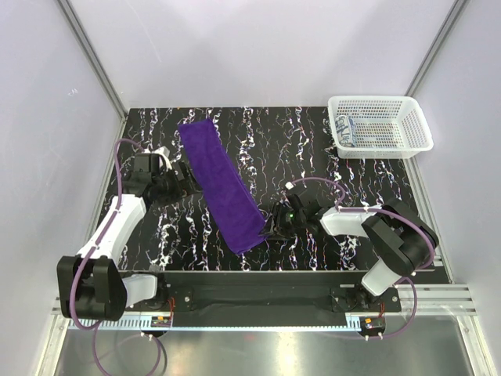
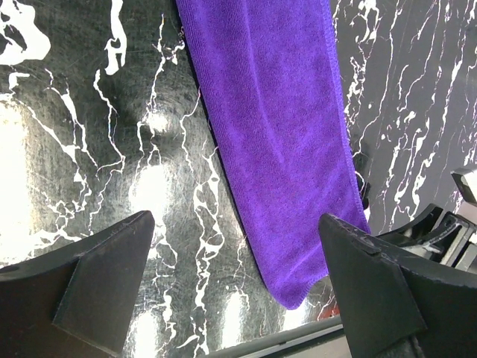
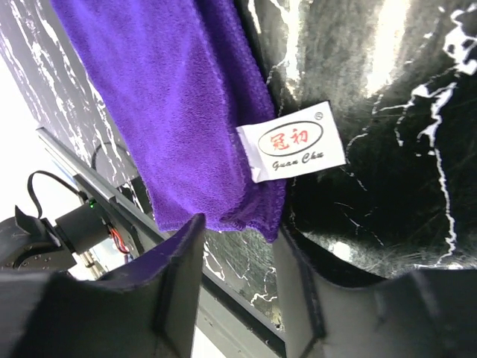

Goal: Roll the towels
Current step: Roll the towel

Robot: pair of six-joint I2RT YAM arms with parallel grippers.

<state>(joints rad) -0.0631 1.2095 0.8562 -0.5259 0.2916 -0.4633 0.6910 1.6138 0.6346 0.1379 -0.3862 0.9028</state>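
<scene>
Purple towel flat, diagonal on bench. My R fingers half apart, straddling near corner by label. My L fingers wide apart beside towel.

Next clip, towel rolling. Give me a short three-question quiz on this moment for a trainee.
1. True or false: the purple towel is already rolled.
2. Where is the patterned towel? A: in the basket. B: flat on the table. C: on top of the purple towel.
3. Which gripper straddles the purple towel's near corner?

Key:
1. False, it lies flat.
2. A.
3. The right gripper.
</scene>
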